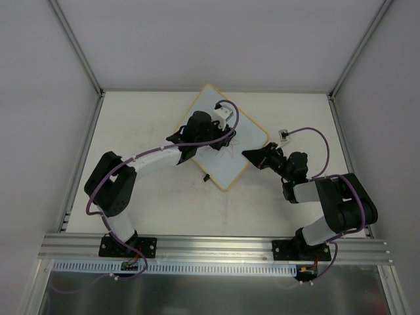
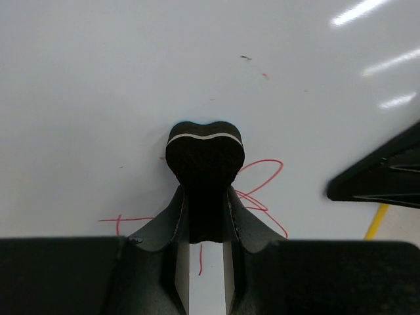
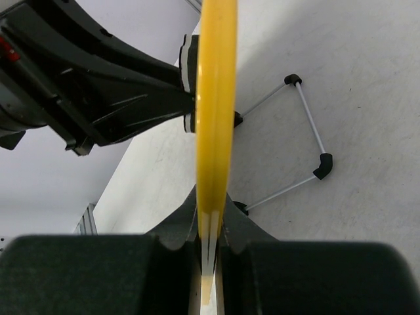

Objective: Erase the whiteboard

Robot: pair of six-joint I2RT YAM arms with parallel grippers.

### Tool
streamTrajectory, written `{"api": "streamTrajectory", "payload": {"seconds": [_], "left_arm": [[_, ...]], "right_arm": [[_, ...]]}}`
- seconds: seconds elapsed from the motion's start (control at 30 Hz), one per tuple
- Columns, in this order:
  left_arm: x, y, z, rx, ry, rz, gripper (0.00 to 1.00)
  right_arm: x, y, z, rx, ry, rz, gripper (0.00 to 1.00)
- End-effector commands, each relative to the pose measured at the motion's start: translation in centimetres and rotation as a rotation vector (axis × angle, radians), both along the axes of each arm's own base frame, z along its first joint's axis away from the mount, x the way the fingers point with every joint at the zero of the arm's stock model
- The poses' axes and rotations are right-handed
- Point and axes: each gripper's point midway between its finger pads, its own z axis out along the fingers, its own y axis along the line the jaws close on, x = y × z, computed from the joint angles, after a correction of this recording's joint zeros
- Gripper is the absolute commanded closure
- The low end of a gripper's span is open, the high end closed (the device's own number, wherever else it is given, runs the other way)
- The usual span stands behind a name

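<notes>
The whiteboard [image 1: 226, 147] lies turned like a diamond on the table, pale face up, with a yellow-tan rim. Red scribbles [image 2: 262, 190] mark its face. My left gripper [image 1: 220, 131] is shut on a small black eraser [image 2: 205, 157] and presses it on the board beside the scribbles. My right gripper [image 1: 252, 156] is shut on the board's yellow rim [image 3: 216, 98] at its right edge, seen edge-on in the right wrist view. The left arm [image 3: 85, 79] shows beyond the rim there.
A thin wire stand with black corner caps [image 3: 308, 141] sits under the board's edge. A small white connector [image 1: 284, 136] sits on the right arm's wrist. Grey enclosure walls and posts [image 1: 79, 52] ring the table.
</notes>
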Motion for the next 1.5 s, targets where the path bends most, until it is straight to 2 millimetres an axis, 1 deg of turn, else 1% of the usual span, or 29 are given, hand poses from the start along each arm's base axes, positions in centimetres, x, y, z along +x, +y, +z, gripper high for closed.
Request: {"api": "streamTrajectory", "payload": {"seconds": [0.0,0.03,0.07,0.1,0.13,0.17,0.2,0.23,0.27,0.37,0.47,0.7,0.73,0.8,0.83,0.87,0.93,0.97,1.03,1.1,1.2,1.23,1.3,1.33,1.4,1.43,1.47], "left_arm": [[-5.9,-4.4,-1.2,0.009,0.01,-0.301,0.92],[-6.5,-4.9,-1.3,0.026,0.002,-0.323,0.92],[-6.7,-5.2,-1.3,0.044,-0.018,-0.344,0.92],[-6.9,-5.3,-2.0,0.071,-0.012,-0.351,0.92],[-7.4,-5.8,-2.2,0.091,-0.017,-0.356,0.92],[-7.2,-6.2,-2.1,0.109,-0.035,-0.361,0.92],[-7.5,-6.2,-3.1,0.14,-0.018,-0.368,0.92],[-7.4,-6.3,-3.3,0.161,-0.022,-0.36,0.92],[-7.7,-6.8,-3.5,0.179,-0.035,-0.378,0.92],[-8.4,-7.1,-4.2,0.225,-0.059,-0.394,0.92],[-8.2,-7.1,-4.4,0.247,-0.067,-0.373,0.94],[-5.3,-6.3,-4.9,0.265,-0.043,-0.218,0.99],[-4.5,-5.7,-4.9,0.262,-0.032,-0.186,1.0],[-3.8,-5.2,-4.9,0.234,0.001,-0.165,1.0],[-3.2,-4.6,-4.9,0.231,0.012,-0.132,1.0],[-2.1,-3.6,-4.8,0.213,0.035,-0.077,1.0],[-1.4,-2.5,-4.7,0.178,0.072,-0.047,1.0],[-0.5,-1.3,-4.8,0.158,0.102,-0.014,1.0],[0.1,-0.4,-4.9,0.121,0.145,0.019,0.99],[1.3,1.1,-5.5,0.117,0.171,0.088,0.99],[2.4,2.9,-6.4,0.112,0.205,0.175,1.0],[3.2,4.1,-6.5,0.104,0.216,0.218,1.0],[3.7,5.8,-7.1,0.078,0.261,0.284,0.99],[4.4,7.3,-7.4,0.069,0.28,0.332,0.99],[4.7,9.1,-8.1,0.046,0.322,0.4,0.99],[5.3,10.6,-8.4,0.034,0.339,0.444,0.99],[5.4,11.3,-8.7,0.014,0.362,0.477,0.99]], "right_arm": [[-2.5,2.8,3.5,-0.032,-0.276,0.22,1.0],[-2.5,2.8,3.4,-0.033,-0.273,0.222,1.0],[-2.5,2.8,3.5,-0.033,-0.275,0.22,1.0],[-2.5,2.8,3.5,-0.033,-0.277,0.222,1.0],[-2.5,2.8,3.5,-0.032,-0.276,0.22,1.0],[-2.5,2.8,3.5,-0.033,-0.277,0.222,1.0],[-2.5,2.8,3.5,-0.032,-0.274,0.222,1.0],[-2.6,2.8,3.5,-0.033,-0.277,0.222,1.0],[-2.5,2.8,3.5,-0.032,-0.276,0.22,1.0],[-2.6,2.8,3.6,-0.032,-0.277,0.222,1.0],[-2.5,2.8,3.6,-0.031,-0.279,0.221,1.0],[-2.6,2.8,3.6,-0.032,-0.279,0.225,1.0],[-2.7,2.8,3.7,-0.032,-0.283,0.226,1.0],[-2.7,2.8,3.6,-0.032,-0.279,0.228,1.0],[-2.7,2.8,3.6,-0.032,-0.279,0.226,1.0],[-2.7,2.8,3.6,-0.032,-0.28,0.226,1.0],[-2.7,2.8,3.7,-0.032,-0.283,0.227,1.0],[-2.7,2.7,3.7,-0.032,-0.285,0.226,1.0],[-2.8,2.8,3.7,-0.031,-0.284,0.229,1.0],[-2.8,2.8,3.8,-0.031,-0.286,0.229,1.0],[-2.8,2.8,3.8,-0.03,-0.287,0.229,1.0],[-2.8,2.8,3.8,-0.03,-0.288,0.229,1.0],[-2.8,2.8,3.8,-0.029,-0.287,0.23,1.0],[-2.7,2.7,3.8,-0.03,-0.285,0.227,1.0],[-2.8,2.8,3.8,-0.029,-0.287,0.23,1.0],[-2.8,2.8,3.9,-0.028,-0.287,0.23,1.0],[-2.8,2.8,3.9,-0.028,-0.287,0.229,1.0]]}}
